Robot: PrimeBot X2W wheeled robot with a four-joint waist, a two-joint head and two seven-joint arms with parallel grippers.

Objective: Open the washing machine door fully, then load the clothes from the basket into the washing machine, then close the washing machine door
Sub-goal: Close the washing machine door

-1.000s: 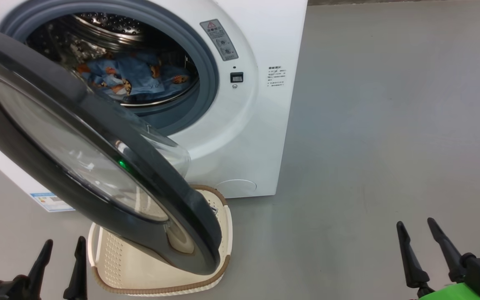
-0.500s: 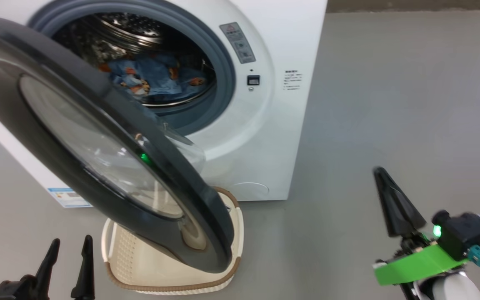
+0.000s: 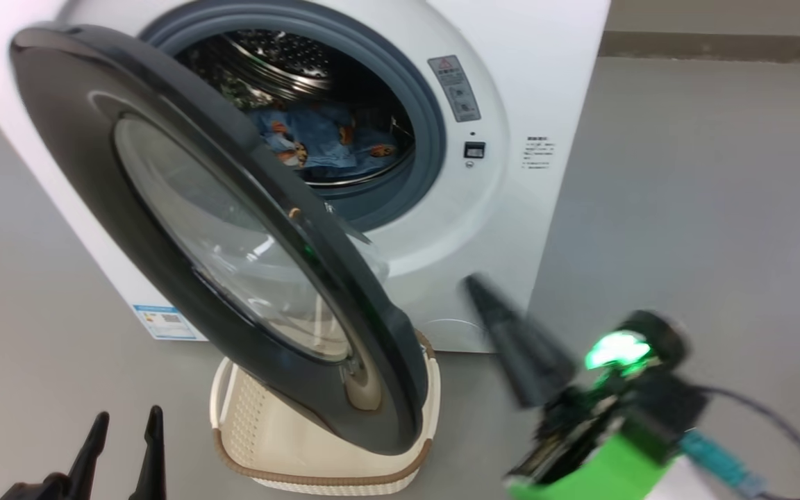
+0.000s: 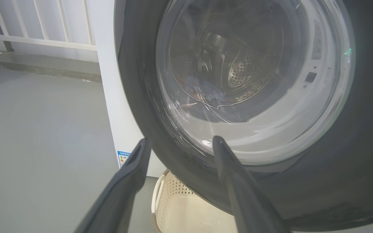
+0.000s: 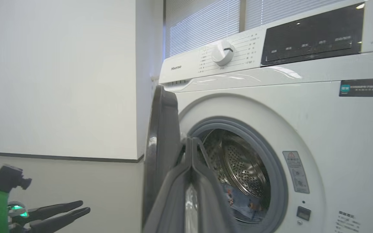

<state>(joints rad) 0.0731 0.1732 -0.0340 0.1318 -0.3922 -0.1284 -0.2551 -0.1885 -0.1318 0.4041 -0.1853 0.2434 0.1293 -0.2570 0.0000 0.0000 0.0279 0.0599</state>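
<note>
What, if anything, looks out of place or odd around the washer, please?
Nothing looks spilled or damaged. One oddity: the basket stands under the open door, which overhangs it.

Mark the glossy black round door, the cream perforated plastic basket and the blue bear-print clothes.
Glossy black round door (image 3: 233,243): head view, on its glass window.
Cream perforated plastic basket (image 3: 254,427): head view, on its inner wall.
Blue bear-print clothes (image 3: 323,139): head view, on the bunched fabric.
</note>
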